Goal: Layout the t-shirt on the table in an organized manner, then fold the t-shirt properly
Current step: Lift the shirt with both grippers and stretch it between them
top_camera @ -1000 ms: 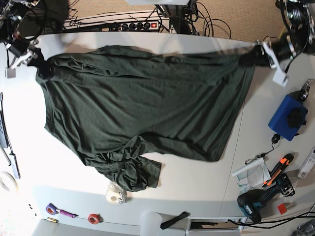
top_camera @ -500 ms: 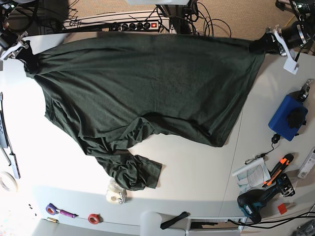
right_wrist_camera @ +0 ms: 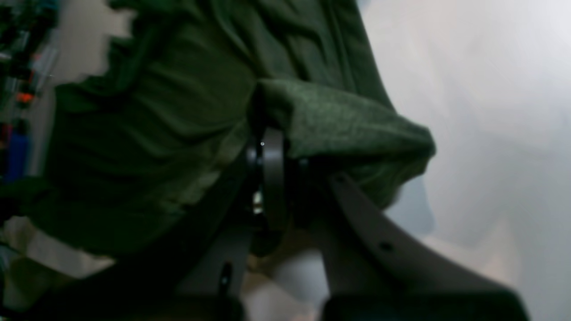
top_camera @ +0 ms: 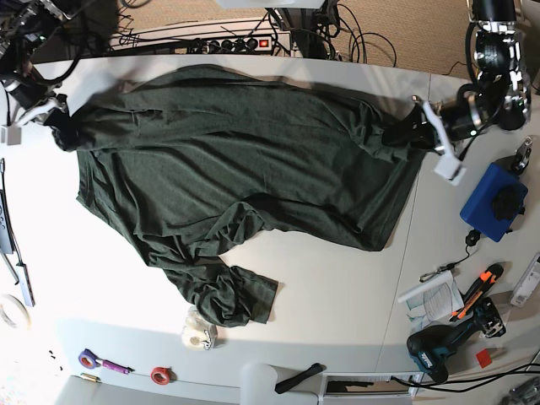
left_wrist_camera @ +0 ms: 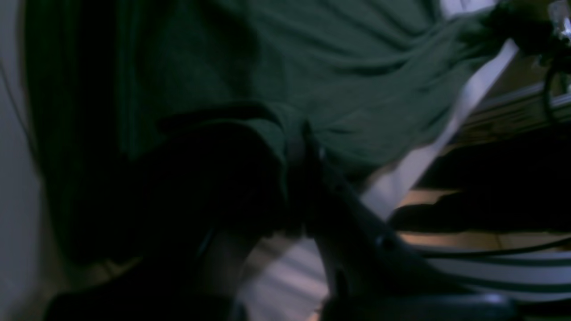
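Base view, from overhead: one t-shirt (top_camera: 236,169), dark green, plain soft knit, spread across the far half of one white table (top_camera: 337,304) with a rounded edge and a thin seam between two panels. Mostly flat through the middle, rippled toward both ends, one bunched, wrinkled lobe trailing toward the near edge.

Two grippers, one at each end of the cloth. Right gripper (top_camera: 61,120) on the picture's left, jaws pressed together on a gathered corner of the t-shirt. Left gripper (top_camera: 407,132) on the picture's right, likewise pinching a dark wad of fabric — white finger plates showing behind it.

Right wrist view: fuzzy green knit folded over the clamped fingers (right_wrist_camera: 272,178), grey and flat, with pale tabletop beyond. Left wrist view: dim and blurred, fabric caught between dark fingers (left_wrist_camera: 296,151), white table edge running diagonally behind.

Loose items on the table, well apart from the shirt except the first: one whitish tape roll (top_camera: 198,333) just beside the bunched lobe; one purple ring (top_camera: 87,359) and one red ring (top_camera: 160,375) near the front edge; one blue boxy device (top_camera: 494,202); one teal-and-black drill (top_camera: 439,348); one orange-handled tool (top_camera: 477,290); one folded paper sheet (top_camera: 432,299).
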`<state>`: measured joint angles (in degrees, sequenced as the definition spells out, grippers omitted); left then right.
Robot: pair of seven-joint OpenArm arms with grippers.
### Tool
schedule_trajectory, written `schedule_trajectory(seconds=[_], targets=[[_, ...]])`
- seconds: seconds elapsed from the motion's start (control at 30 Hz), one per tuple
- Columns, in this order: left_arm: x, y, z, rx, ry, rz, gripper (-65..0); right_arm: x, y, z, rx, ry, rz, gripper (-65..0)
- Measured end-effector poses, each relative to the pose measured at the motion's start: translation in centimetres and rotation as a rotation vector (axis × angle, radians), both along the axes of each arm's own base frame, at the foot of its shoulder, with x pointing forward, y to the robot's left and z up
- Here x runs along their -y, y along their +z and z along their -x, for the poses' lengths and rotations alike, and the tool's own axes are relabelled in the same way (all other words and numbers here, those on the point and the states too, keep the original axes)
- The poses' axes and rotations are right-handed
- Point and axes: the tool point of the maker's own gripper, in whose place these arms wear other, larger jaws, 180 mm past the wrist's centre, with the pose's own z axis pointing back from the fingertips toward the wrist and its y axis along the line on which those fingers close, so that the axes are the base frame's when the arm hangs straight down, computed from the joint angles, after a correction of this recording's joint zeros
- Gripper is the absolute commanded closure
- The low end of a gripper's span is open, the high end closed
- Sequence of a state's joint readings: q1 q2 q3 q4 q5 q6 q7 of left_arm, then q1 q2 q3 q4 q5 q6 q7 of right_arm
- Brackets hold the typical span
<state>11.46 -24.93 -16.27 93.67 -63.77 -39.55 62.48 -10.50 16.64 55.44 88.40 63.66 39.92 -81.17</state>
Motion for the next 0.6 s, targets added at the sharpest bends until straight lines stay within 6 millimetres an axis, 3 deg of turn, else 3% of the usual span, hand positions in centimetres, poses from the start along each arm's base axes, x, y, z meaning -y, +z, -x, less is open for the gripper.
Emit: schedule_trajectory(seconds=[0.2,0.6], targets=[[-1.6,-0.1,-1.4,0.034,0.070,-0.057,0.0,1.0,-2.2,1.2,-0.114,-0.036,0.077,0.0],[-4.9,3.4,-2.7,0.128,0.204,0.054,0.0,-0.5,0.8,-0.9,0.081,-0.024,-0.040,0.0]])
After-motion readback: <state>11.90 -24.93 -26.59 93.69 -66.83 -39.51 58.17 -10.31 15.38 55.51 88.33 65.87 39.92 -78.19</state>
